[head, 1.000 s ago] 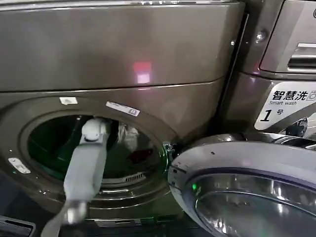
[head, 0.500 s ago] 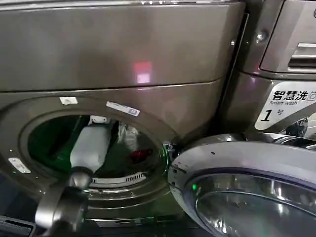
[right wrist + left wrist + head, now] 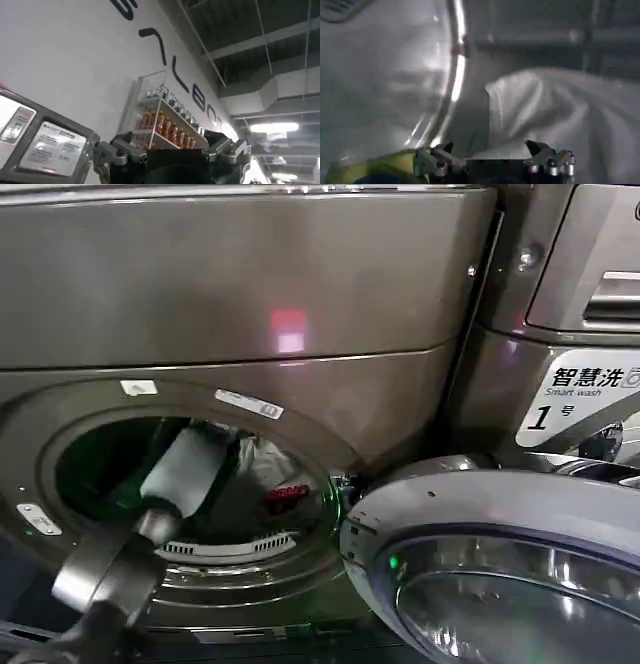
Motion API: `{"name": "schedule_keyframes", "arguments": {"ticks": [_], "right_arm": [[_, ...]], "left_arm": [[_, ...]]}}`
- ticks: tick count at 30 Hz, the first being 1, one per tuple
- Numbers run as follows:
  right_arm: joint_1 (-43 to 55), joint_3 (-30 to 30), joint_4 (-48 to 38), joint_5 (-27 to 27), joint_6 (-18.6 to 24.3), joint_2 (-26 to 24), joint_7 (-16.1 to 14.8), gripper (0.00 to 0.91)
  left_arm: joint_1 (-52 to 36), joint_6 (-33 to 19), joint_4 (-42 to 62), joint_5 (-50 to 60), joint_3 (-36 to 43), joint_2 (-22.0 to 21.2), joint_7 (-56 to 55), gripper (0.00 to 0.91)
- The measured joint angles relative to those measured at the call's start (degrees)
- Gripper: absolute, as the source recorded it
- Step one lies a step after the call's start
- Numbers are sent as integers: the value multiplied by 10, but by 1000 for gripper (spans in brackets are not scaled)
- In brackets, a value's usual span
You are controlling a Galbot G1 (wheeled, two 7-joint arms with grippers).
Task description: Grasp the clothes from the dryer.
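The dryer (image 3: 250, 294) is the bronze-grey machine on the left, and its round porthole (image 3: 200, 484) stands open. My left arm (image 3: 185, 469) reaches through the porthole into the drum. Clothes lie inside: a pale cloth (image 3: 265, 464) and a red piece (image 3: 286, 492). In the left wrist view my left gripper (image 3: 490, 156) is open with nothing between its fingers. A white crumpled cloth (image 3: 560, 115) lies just ahead of it, apart from the fingertips. My right gripper (image 3: 169, 149) is open and empty, pointing up at a wall away from the dryer.
The grey-rimmed glass door (image 3: 500, 509) hangs swung open at the lower right, close beside the porthole. A neighbouring machine (image 3: 560, 304) with a "Smart wash 1" label (image 3: 575, 399) stands to the right. The curved metal drum wall (image 3: 380, 85) lies beside the left gripper.
My left arm has pushed deeper into the drum, and its forearm has swung toward the right side of the opening. The elbow joint has risen into view at the lower left.
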Motion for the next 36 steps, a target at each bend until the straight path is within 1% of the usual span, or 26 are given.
{"name": "schedule_keyframes", "arguments": {"ticks": [10, 20, 21, 22, 23, 25, 28, 36], "right_arm": [[9, -18, 3, -8, 3, 3, -2, 907], [12, -28, 6, -12, 5, 7, -3, 907], [13, -30, 6, -13, 5, 7, -3, 907], [13, -31, 6, -13, 5, 7, -3, 907], [14, -32, 6, -14, 6, 7, -3, 907], [15, -34, 6, -15, 7, 8, -4, 907], [17, -37, 5, -18, 8, 10, -4, 907], [19, -41, 3, -21, 9, 11, -5, 907]], "left_arm": [[-2, -11, 9, 28, 58, -9, 17, 907], [9, -13, 16, 22, 82, -18, 16, 899], [10, -13, 16, 20, 82, -19, 16, 671], [11, -14, 17, 18, 83, -19, 16, 523], [12, -15, 17, 16, 84, -19, 17, 148], [13, -17, 17, 12, 85, -18, 21, 80], [13, -22, 17, 5, 86, -18, 25, 0], [14, -36, 18, -13, 89, -18, 30, 0]]}}
